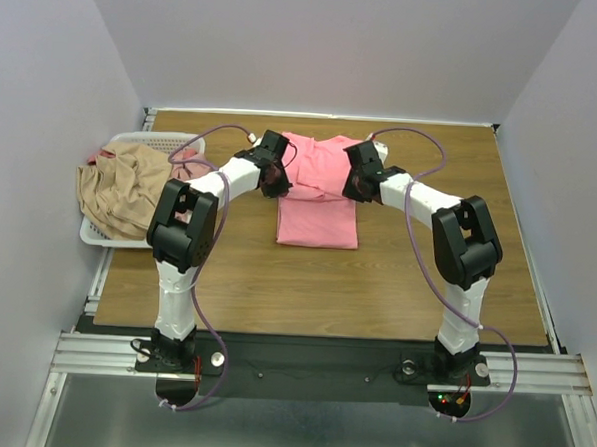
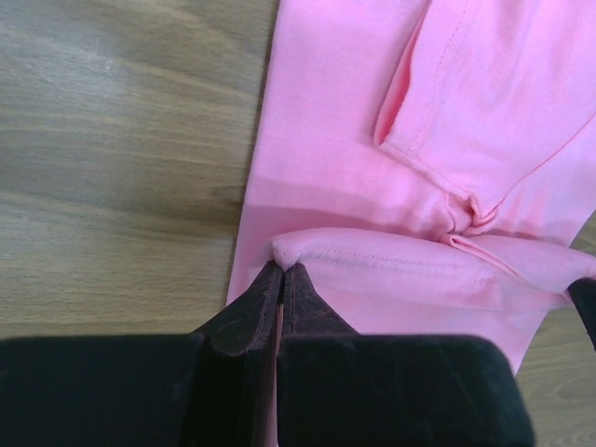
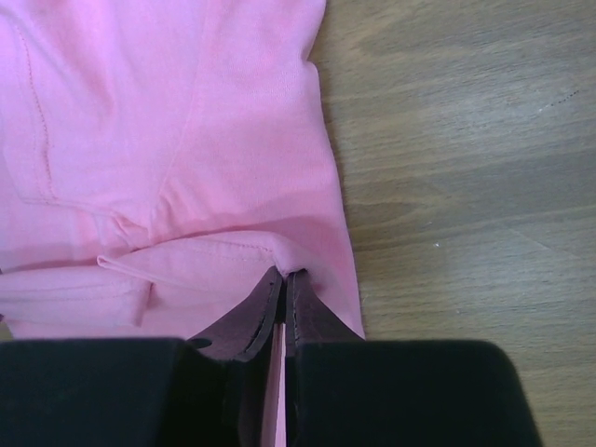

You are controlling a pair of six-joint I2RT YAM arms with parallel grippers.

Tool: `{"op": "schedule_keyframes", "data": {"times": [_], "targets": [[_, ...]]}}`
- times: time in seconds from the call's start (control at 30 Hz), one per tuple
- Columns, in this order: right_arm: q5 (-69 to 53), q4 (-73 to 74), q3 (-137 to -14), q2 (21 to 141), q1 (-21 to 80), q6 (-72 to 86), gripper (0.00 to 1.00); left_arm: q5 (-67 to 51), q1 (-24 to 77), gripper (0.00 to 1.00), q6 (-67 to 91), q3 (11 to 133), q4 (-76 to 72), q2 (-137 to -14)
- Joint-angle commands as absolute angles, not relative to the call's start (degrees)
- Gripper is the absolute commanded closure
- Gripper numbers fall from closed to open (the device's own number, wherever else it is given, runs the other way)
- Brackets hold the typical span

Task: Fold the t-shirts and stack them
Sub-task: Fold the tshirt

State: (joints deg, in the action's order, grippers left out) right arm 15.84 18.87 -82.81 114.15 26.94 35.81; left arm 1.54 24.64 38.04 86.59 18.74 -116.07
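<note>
Left pincer point(image 2: 282, 271), right pincer point(image 3: 284, 276) tight on salmon-pink t-shirt point(image 1: 319, 221) edge

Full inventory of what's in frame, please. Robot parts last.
salmon-pink t-shirt: one, salmon pink, table centre, partly folded
tan t-shirt: one, tan-beige, bunched over the basket, left side
pinkish cloth: one scrap, in the basket, item unclear
basket: one, white slatted, left table edge
table: one, brown wood grain
left arm: one, white and black, reaching to the shirt's left edge
right arm: one, white and black, reaching to its right edge
left claw: black, shut on shirt hem
right claw: black, shut on shirt hem
</note>
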Motion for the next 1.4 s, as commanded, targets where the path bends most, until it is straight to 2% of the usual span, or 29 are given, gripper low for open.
{"op": "schedule_keyframes", "data": {"times": [0.0,0.07,0.13,0.17,0.2,0.23,0.27,0.3,0.33,0.43,0.47,0.5,0.53,0.57,0.63,0.8,0.93,1.03,1.1,1.13,1.2,1.23,1.37], "targets": [[15.8,17.4,-85.3,114.1,26.4,35.2,0.93,2.8,24.2,1.0,38.5,85.0,18.3,-111.9],[15.7,17.4,-85.3,114.2,26.4,35.2,0.91,3.3,24.1,1.0,38.7,85.5,18.5,-112.4],[15.7,17.5,-85.4,114.0,26.4,35.1,0.79,4.0,24.1,1.0,38.9,86.2,19.8,-113.2],[15.5,17.5,-85.4,114.0,26.4,34.9,0.73,4.2,24.1,0.9,39.2,86.4,19.9,-113.1],[15.2,17.5,-85.4,113.9,26.4,34.7,0.6,4.7,24.1,0.79,39.3,86.5,20.4,-112.9],[15.0,17.5,-85.3,113.7,26.4,34.3,0.52,4.6,24.1,0.49,39.4,86.1,20.2,-112.4],[14.5,17.5,-85.2,113.4,26.4,34.1,0.42,4.5,24.1,0.41,39.4,85.8,19.8,-111.2],[14.2,17.5,-85.0,113.2,26.4,34.1,0.42,4.5,24.1,0.36,39.4,85.4,19.6,-110.4],[14.0,17.5,-84.8,112.2,26.4,34.0,0.33,4.2,24.1,0.32,39.3,85.1,19.4,-109.4],[12.2,17.5,-83.3,109.9,26.4,34.3,0.21,4.2,24.3,0.11,39.3,81.8,18.4,-105.4],[10.8,17.5,-81.9,109.1,26.4,34.3,0.18,4.1,24.5,0.09,39.4,80.6,18.2,-104.2],[10.1,17.5,-81.1,108.4,26.4,34.4,0.07,4.0,24.7,0.04,39.5,79.4,17.6,-102.3],[9.4,17.5,-80.0,107.5,26.4,34.5,0.06,3.6,24.9,0.02,39.6,76.5,17.1,-101.3],[8.1,17.5,-78.2,105.9,26.4,34.4,0.01,2.5,25.3,0.02,39.9,74.7,16.6,-100.3],[6.7,17.4,-75.9,103.8,26.4,34.2,0.0,0.6,25.9,0.02,40.6,69.0,14.2,-97.6],[6.8,17.4,-71.1,102.3,26.5,33.0,0.0,-2.5,28.9,0.02,42.6,60.0,9.8,-94.5],[6.9,17.5,-72.7,105.8,27.1,29.9,0.0,-2.9,29.6,0.04,43.9,56.6,8.4,-95.4],[7.9,17.4,-75.6,108.9,27.3,29.8,0.0,-2.9,29.6,0.22,44.6,54.6,7.8,-95.7],[9.5,17.4,-77.3,110.5,27.3,29.3,0.0,-2.7,29.6,0.29,45.0,53.9,7.4,-95.9],[10.3,17.5,-79.0,112.0,27.4,29.0,0.0,-2.4,29.6,0.37,44.9,53.6,7.4,-96.1],[11.9,17.4,-80.6,113.4,27.4,29.1,0.0,-1.9,29.6,0.46,45.0,53.4,7.5,-96.8],[12.5,17.4,-81.4,113.9,27.4,29.3,0.0,-1.9,29.6,0.56,45.0,53.4,7.5,-97.0],[15.9,17.4,-84.7,116.5,27.4,30.4,0.0,-1.6,29.6,0.77,45.2,52.8,7.5,-98.8]]}}
